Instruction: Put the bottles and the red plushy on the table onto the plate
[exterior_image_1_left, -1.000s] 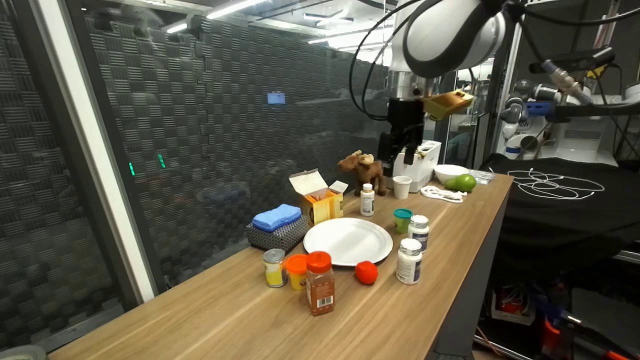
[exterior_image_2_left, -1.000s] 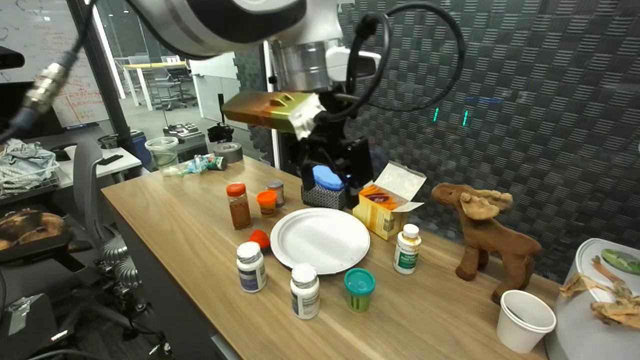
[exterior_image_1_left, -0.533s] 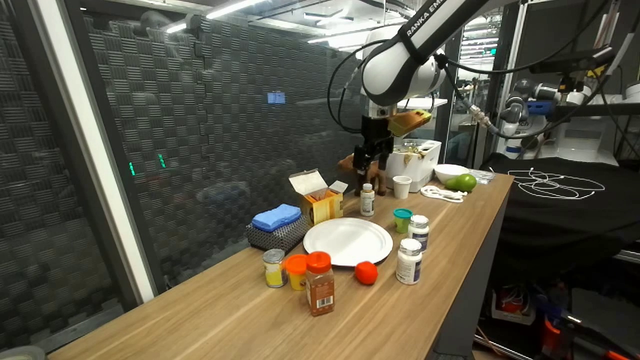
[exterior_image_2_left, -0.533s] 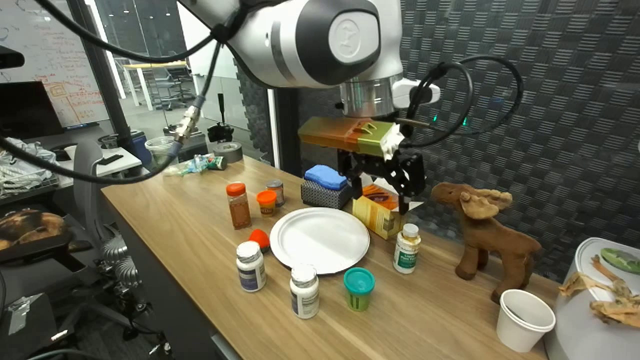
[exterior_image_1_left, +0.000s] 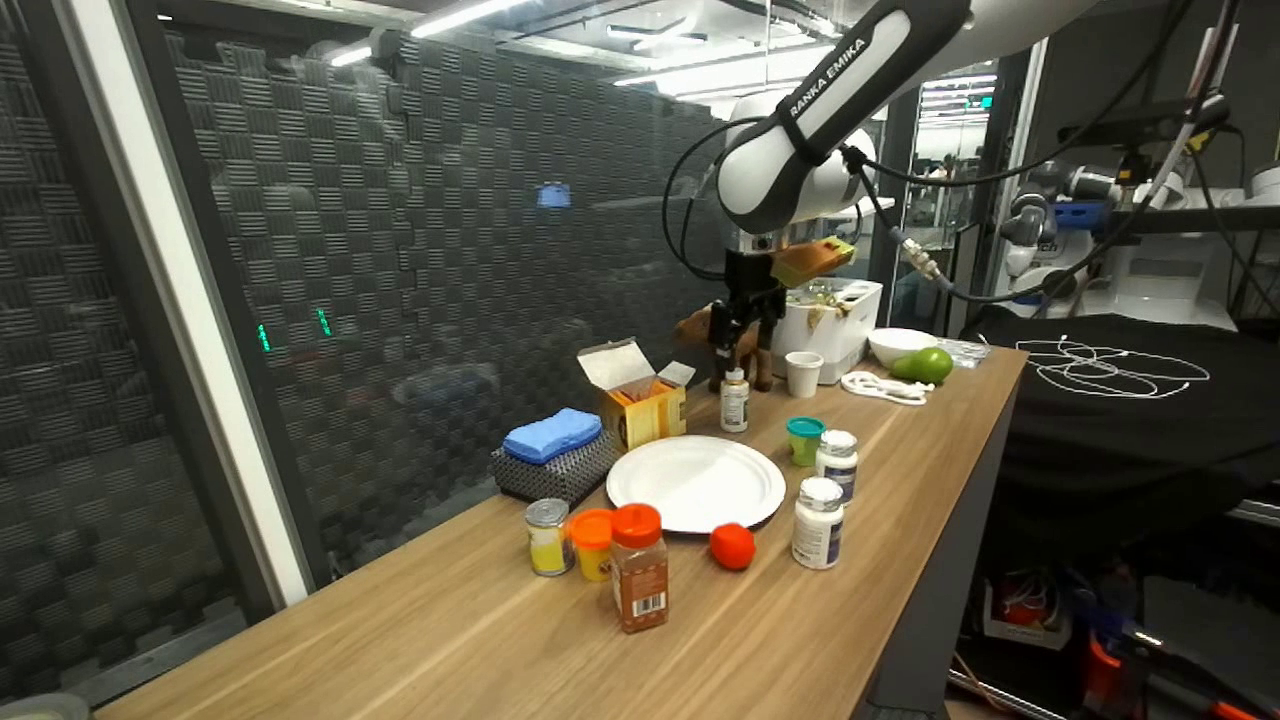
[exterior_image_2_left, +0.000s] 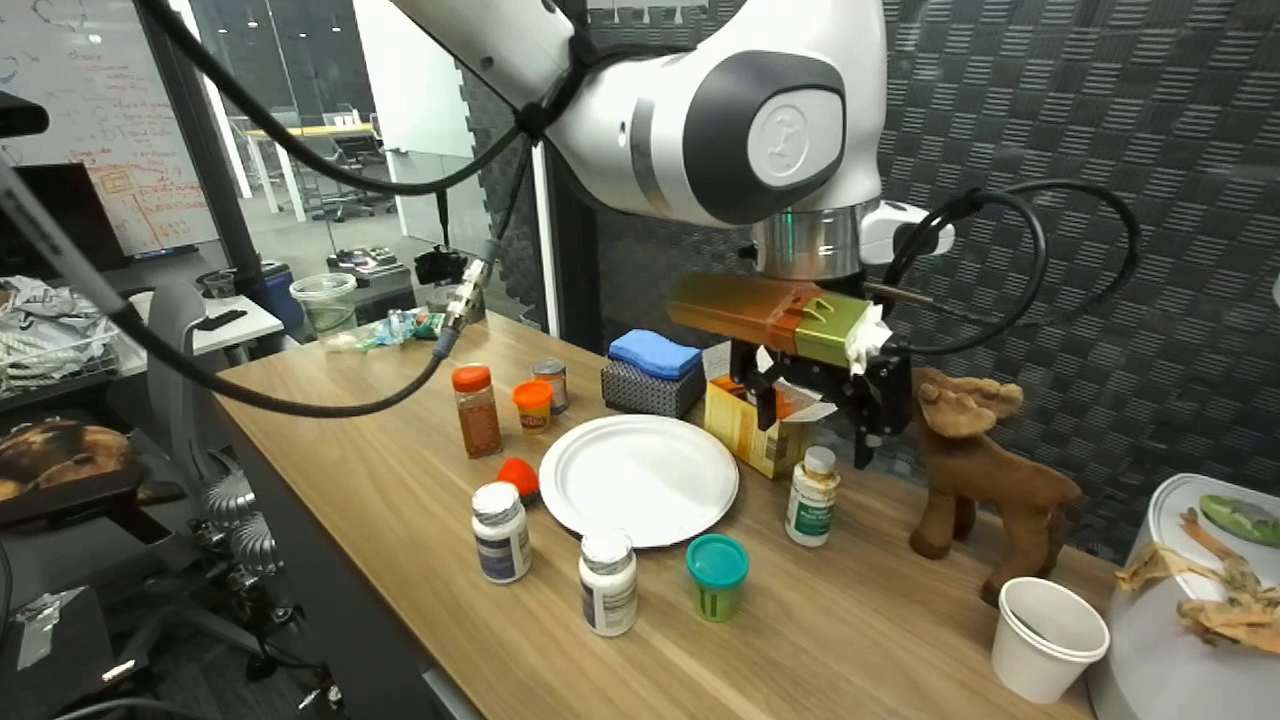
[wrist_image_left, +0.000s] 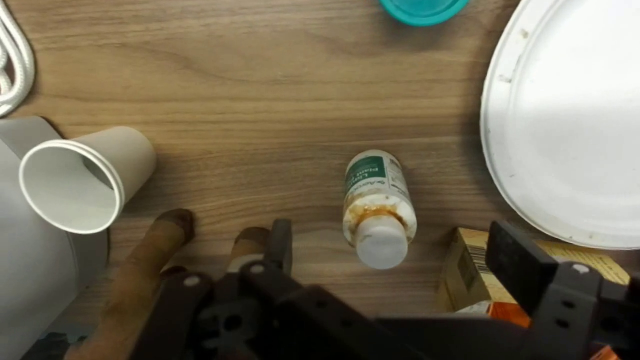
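A white plate (exterior_image_2_left: 640, 482) lies flat with nothing on it; part shows in the wrist view (wrist_image_left: 575, 125). A white bottle with a green label (exterior_image_2_left: 812, 505) stands upright beyond the plate, and in the wrist view (wrist_image_left: 377, 200). My gripper (exterior_image_2_left: 815, 438) is open and empty above this bottle. In the wrist view the bottle's cap appears between the spread fingers (wrist_image_left: 397, 250), apart from both. Two white bottles with dark labels (exterior_image_2_left: 501, 540) (exterior_image_2_left: 609, 590) stand near the plate. The small round red plushy (exterior_image_1_left: 733, 546) sits by the plate's rim.
A yellow open box (exterior_image_2_left: 755, 430) and a brown moose toy (exterior_image_2_left: 975, 480) stand close to the gripper. A teal-lidded tub (exterior_image_2_left: 717, 580), paper cups (exterior_image_2_left: 1048, 640), a red-lidded spice jar (exterior_image_2_left: 477, 412), an orange-lidded tub (exterior_image_2_left: 533, 408) and a can (exterior_image_2_left: 552, 385) stand around.
The arm has moved from over the plate's far side toward the green-labelled bottle and has come down. The fingers have stayed open. The objects on the table have not moved.
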